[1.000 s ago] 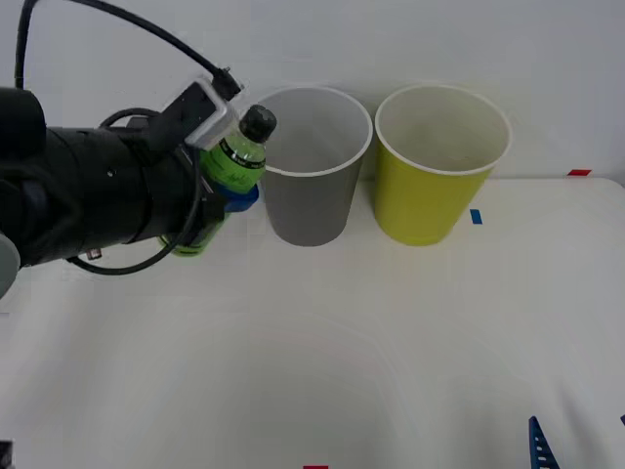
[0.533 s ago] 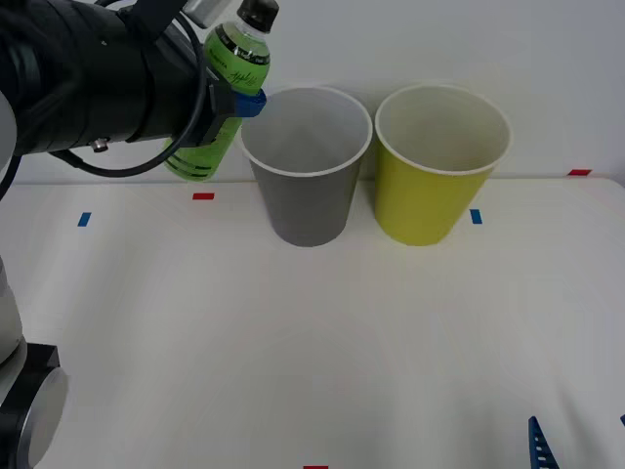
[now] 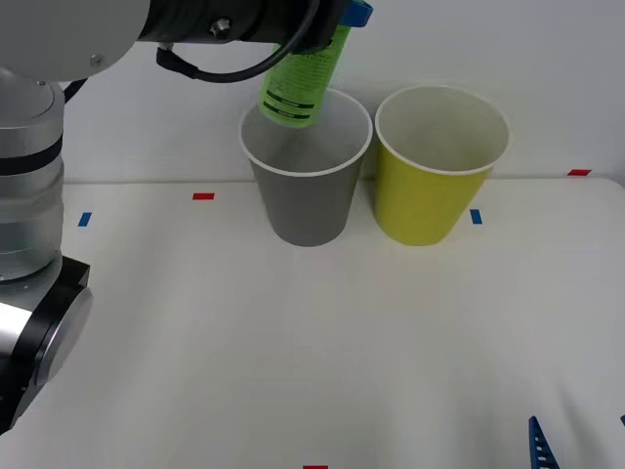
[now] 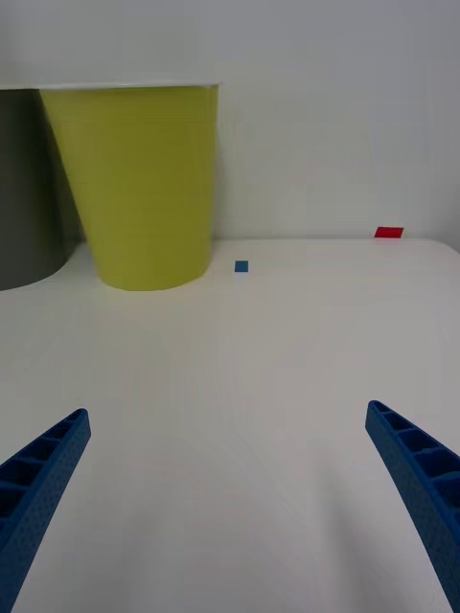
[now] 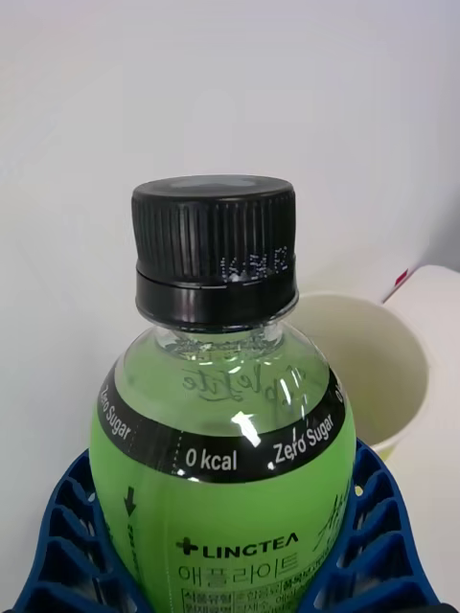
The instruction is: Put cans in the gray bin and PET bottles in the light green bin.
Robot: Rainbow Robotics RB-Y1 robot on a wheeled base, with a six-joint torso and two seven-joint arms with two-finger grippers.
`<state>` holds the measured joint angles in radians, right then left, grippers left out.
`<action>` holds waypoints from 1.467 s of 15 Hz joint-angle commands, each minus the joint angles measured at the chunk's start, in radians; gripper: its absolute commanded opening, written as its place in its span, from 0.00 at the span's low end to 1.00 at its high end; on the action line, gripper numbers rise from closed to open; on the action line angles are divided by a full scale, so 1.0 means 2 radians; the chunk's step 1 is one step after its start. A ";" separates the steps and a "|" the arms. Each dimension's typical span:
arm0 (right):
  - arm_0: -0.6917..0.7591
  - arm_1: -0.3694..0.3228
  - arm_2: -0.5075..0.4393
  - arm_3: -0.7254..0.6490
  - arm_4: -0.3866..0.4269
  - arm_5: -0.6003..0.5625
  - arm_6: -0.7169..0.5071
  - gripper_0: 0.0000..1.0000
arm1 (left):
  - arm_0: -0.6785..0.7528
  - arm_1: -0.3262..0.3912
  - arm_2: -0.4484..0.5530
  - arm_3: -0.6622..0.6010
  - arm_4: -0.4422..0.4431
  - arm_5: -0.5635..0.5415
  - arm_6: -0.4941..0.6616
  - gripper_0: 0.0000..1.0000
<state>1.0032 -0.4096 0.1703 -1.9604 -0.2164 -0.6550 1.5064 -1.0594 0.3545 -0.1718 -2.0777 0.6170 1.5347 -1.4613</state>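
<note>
My left gripper (image 3: 337,24) is raised high and shut on the PET bottle (image 3: 303,83), a green bottle that hangs tilted with its base just over the rim of the gray bin (image 3: 308,200). The light green bin (image 3: 430,195) stands right beside the gray one. In the left wrist view the bottle (image 5: 220,402) with its black cap sits between the blue fingers (image 5: 383,546). My right gripper (image 4: 230,488) rests open low over the table's near right, facing the light green bin (image 4: 144,182). Cans are out of view.
Small red and blue tape marks (image 3: 203,195) dot the white table (image 3: 312,352). A white wall stands close behind both bins. My left arm's links show at the left edge. A bin's pale inside (image 5: 369,364) shows behind the bottle.
My left arm has lifted and swung right with the bottle, from beside the gray bin's left side to above its opening. The right arm stays still.
</note>
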 commanded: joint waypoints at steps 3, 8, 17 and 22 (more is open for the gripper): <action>0.000 0.000 0.000 0.000 0.000 0.000 0.000 1.00 | -0.077 -0.071 -0.052 0.152 -0.034 -0.106 -0.009 0.00; 0.000 0.000 0.000 0.000 0.000 0.000 0.000 1.00 | -0.084 -0.150 -0.055 0.273 -0.061 -0.243 -0.070 0.00; 0.000 0.000 0.000 0.000 0.000 0.000 0.000 1.00 | -0.083 -0.186 -0.067 0.431 -0.067 -0.428 -0.116 0.00; 0.000 0.000 0.000 0.000 0.000 0.000 0.000 1.00 | -0.083 -0.186 -0.086 0.469 -0.063 -0.491 -0.113 0.00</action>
<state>1.0032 -0.4096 0.1703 -1.9604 -0.2164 -0.6550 1.5064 -1.2258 -0.0175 -0.3195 -1.1735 0.4884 0.6047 -1.6896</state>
